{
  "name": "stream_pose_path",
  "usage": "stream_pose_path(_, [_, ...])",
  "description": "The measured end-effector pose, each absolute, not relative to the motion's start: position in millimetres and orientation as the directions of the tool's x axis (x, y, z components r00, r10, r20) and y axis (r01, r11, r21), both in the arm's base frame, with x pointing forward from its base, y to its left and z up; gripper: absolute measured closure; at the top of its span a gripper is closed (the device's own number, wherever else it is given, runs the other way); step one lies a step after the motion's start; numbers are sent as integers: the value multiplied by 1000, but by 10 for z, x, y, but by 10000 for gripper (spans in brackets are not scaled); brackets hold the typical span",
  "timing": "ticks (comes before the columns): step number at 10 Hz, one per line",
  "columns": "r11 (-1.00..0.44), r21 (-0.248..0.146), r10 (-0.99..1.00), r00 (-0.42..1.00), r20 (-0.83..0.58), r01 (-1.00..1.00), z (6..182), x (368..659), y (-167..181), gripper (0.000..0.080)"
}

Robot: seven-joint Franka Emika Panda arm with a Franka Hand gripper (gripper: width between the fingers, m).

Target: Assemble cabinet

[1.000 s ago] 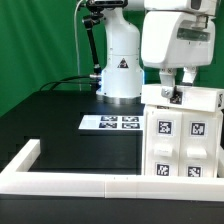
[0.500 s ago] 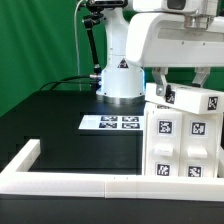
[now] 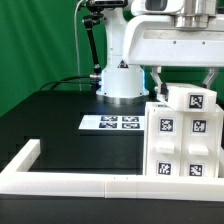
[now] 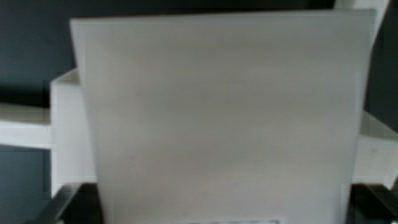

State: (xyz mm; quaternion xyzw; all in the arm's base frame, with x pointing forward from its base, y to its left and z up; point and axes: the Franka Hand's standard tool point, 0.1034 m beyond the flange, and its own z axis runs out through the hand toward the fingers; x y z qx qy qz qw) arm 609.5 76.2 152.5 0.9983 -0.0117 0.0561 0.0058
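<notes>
Rail of long white plastic [image 3: 60, 181] borders the black table [image 3: 50, 125] at the exterior view's left. Further right lies the flat white marker board [image 3: 111, 122] before the arm's white base [image 3: 120, 75]. At the exterior view's right stands the white boxy plastic cabinet [image 3: 180, 145], showing tagged fronts. Above it hangs the gripper [image 3: 185, 85]; its fingers [image 3: 158, 88] clasp a small white tagged drawer block [image 3: 192, 100], which fills the wrist view [image 4: 214, 110].
</notes>
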Motion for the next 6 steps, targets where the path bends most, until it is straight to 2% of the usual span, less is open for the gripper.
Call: stream_pose_path(6, [-896, -69, -443, 891, 101, -438, 1517, 6101, 853, 238])
